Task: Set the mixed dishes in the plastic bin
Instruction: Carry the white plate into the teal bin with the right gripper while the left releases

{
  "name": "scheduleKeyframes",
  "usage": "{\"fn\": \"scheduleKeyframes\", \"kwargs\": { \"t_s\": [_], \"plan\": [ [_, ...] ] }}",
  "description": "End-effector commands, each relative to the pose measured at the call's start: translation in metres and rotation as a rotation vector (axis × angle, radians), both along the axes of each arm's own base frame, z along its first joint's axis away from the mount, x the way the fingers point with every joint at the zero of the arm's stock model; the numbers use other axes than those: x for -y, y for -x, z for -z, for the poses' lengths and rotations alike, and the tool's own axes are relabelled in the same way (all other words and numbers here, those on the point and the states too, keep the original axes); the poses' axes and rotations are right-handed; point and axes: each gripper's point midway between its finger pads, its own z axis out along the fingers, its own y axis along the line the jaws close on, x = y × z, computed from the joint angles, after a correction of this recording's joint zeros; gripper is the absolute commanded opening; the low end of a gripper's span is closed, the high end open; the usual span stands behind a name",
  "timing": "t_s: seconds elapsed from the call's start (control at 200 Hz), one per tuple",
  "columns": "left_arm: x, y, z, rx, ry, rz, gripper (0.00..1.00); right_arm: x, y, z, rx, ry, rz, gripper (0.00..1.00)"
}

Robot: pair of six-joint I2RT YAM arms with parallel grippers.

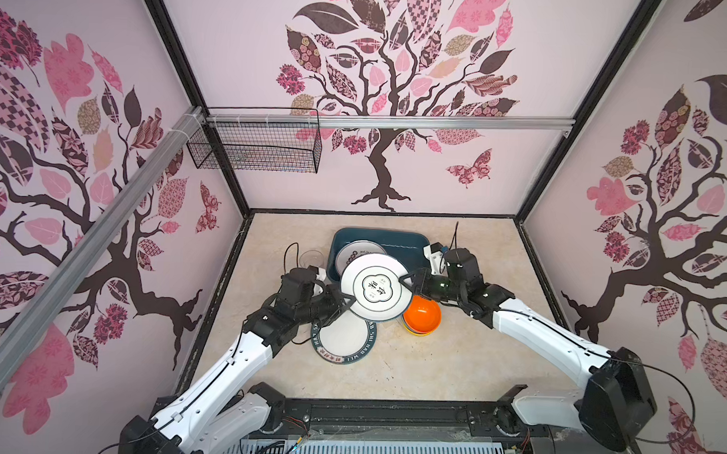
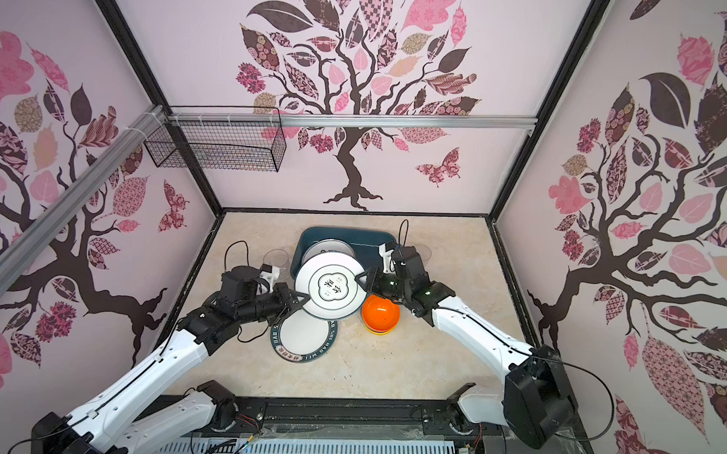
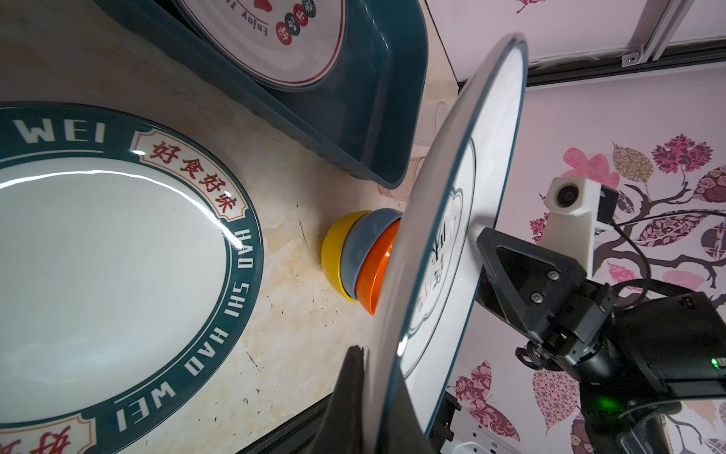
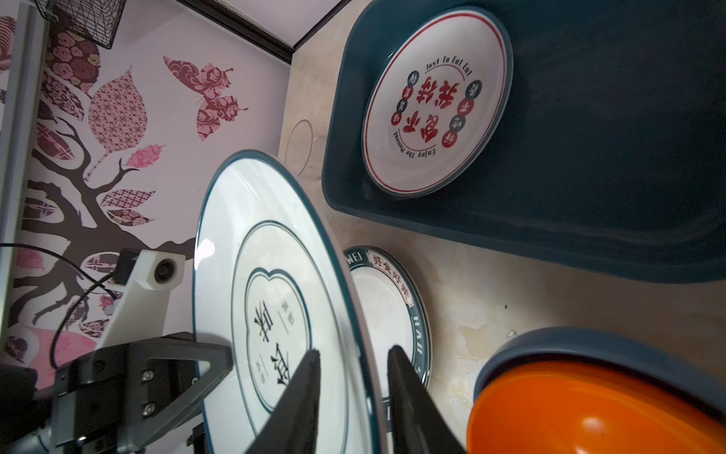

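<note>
White plate pinched by closed left gripper.

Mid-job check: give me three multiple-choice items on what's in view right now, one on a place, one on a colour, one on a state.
1. Where is the red-rimmed plate?
A) in the plastic bin
B) on the table
C) held aloft

2. Which colour of bowl tops the bowl stack?
A) yellow
B) blue
C) orange

3. How is the cloud-emblem plate?
A) flat in the plastic bin
B) lifted, with the left gripper shut on its rim
C) upside down on the table

Answers:
1 A, it lies on the bin's floor.
2 C, the orange bowl nests in the blue one, and the blue one in the yellow.
3 B, it is face-up off the table, with its rim pinched.
</note>
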Motion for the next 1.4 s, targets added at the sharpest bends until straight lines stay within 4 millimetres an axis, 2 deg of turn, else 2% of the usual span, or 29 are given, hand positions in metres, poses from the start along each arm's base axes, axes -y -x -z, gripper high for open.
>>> {"fn": "scheduleKeyframes", "kwargs": {
  "t_s": [0.0,0.185,0.28,0.525,0.625,0.71,0.825,1.055,1.12,1.396],
  "plan": [
    [0.01,-0.01,-0.044,0.119,0.083,0.017,0.0,0.003,0.003,-0.019,0.046,-0.036,-0.003,0.27],
    [0.011,-0.011,-0.045,0.12,0.086,0.017,0.0,0.003,0.001,-0.019,0.05,-0.039,-0.001,0.13],
    [0.01,-0.012,-0.045,0.127,0.081,0.014,0.0,0.004,-0.002,-0.022,0.059,-0.039,0.007,0.08],
    [-0.001,-0.012,-0.042,0.131,0.032,-0.034,0.33,0.005,-0.013,-0.022,0.071,-0.027,0.032,0.05],
    [-0.009,-0.01,-0.038,0.132,-0.004,-0.051,0.43,0.007,-0.02,-0.021,0.074,-0.016,0.048,0.04],
    [-0.017,-0.007,-0.035,0.128,-0.024,-0.068,0.48,0.009,-0.029,-0.02,0.072,-0.012,0.066,0.04],
    [-0.029,-0.003,-0.027,0.114,-0.034,-0.095,0.5,0.011,-0.044,-0.018,0.072,-0.003,0.088,0.03],
    [-0.053,0.011,-0.01,0.09,-0.064,-0.133,0.57,0.016,-0.08,-0.003,0.049,0.027,0.142,0.03],
    [-0.057,0.015,-0.007,0.086,-0.075,-0.137,0.6,0.016,-0.091,0.001,0.045,0.036,0.161,0.03],
    [-0.064,0.026,0.008,0.053,-0.098,-0.14,0.61,0.012,-0.134,0.024,0.015,0.064,0.214,0.03]
  ]
}}
